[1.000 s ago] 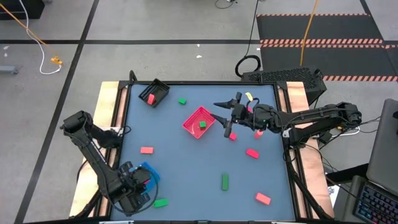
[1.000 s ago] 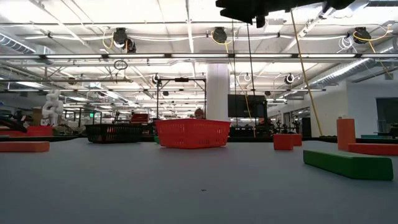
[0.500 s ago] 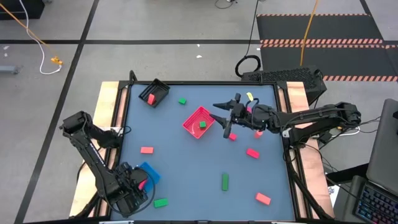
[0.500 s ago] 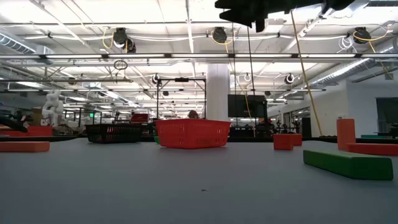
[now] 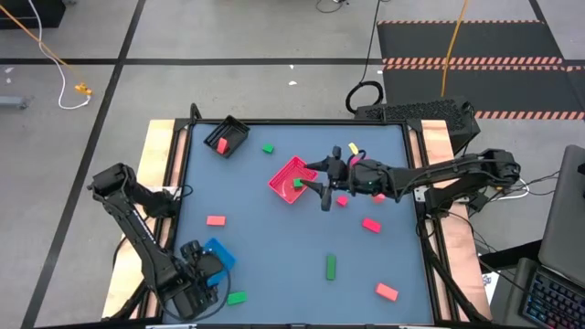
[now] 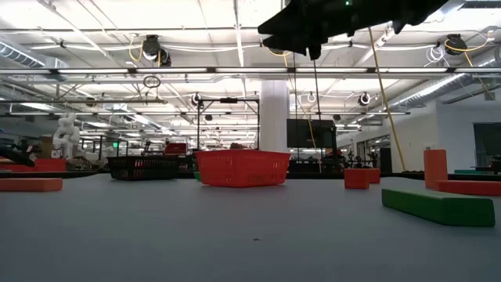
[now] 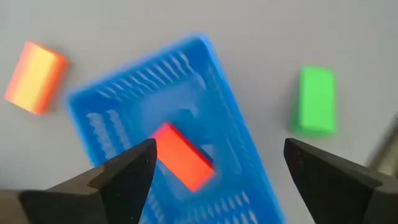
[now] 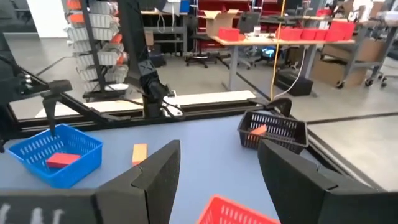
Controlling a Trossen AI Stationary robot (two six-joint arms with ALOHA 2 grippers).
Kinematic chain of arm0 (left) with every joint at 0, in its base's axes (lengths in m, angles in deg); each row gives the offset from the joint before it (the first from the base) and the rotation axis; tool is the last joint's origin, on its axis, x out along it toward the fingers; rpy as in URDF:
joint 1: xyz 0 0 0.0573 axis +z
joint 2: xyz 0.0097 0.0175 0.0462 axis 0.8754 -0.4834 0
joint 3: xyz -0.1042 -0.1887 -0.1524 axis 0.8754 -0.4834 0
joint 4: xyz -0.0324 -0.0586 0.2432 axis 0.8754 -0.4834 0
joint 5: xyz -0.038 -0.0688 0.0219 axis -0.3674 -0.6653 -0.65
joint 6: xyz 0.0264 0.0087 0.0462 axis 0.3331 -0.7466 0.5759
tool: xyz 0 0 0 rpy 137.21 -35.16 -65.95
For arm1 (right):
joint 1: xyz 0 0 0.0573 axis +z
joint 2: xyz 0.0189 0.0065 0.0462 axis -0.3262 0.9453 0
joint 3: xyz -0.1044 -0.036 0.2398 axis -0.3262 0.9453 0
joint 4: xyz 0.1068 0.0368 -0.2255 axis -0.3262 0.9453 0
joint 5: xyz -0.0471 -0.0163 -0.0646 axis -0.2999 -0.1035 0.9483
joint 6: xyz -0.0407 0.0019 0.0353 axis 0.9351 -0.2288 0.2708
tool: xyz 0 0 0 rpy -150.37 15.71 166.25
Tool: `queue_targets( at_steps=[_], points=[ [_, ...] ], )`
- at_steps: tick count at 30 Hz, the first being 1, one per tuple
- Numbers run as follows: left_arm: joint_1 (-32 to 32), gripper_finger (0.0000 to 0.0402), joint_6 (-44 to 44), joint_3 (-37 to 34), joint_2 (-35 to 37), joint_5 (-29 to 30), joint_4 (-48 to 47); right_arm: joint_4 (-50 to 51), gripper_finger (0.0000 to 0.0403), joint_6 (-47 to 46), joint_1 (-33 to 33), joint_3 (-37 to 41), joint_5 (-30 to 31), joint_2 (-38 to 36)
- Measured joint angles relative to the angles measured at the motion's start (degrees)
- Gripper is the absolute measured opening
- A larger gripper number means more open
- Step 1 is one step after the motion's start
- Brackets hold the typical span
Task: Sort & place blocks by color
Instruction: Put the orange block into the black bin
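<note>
Fingers of the left gripper (image 7: 214,171) had sprung wide since a second earlier, dropping a red block (image 7: 181,157) into the blue tray (image 5: 219,253) at the table's seven o'clock. The right gripper (image 5: 322,187), part open and empty, had shifted toward the pink-red tray (image 5: 291,174) holding a green block (image 5: 297,183). Other blocks lay scattered on the grey table (image 5: 274,247); workshop shelving stood beyond.

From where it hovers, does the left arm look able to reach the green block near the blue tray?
Probably yes. The left gripper hangs open over the blue tray, and the green block lies just beside that tray on bare table, nothing over it.
</note>
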Motion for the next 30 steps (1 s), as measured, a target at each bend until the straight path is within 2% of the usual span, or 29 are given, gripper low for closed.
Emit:
queue_targets(
  at_steps=[7,13,23,27,30],
  points=[
    [7.04,0.0312,8.03,0.0,0.02,6.8,-3.03,0.52,0.021,-1.43,2.43,0.02,0.02,0.54],
    [14.81,0.0274,25.0,0.0,0.02,12.43,1.31,1.82,0.021,-1.32,5.28,0.02,0.02,0.54],
    [31.19,0.021,44.4,0.0,0.02,14.03,2.39,4.68,0.021,1.12,9.06,0.02,0.07,-4.42],
    [38.13,0.0192,55.52,0.0,0.02,13.89,12.15,10.95,0.021,1.06,9.05,0.02,0.11,-7.88],
    [42.95,0.0183,63.7,0.0,0.02,9.25,19.98,15.01,0.021,-0.39,9.0,0.02,0.22,-9.83]
  ],
)
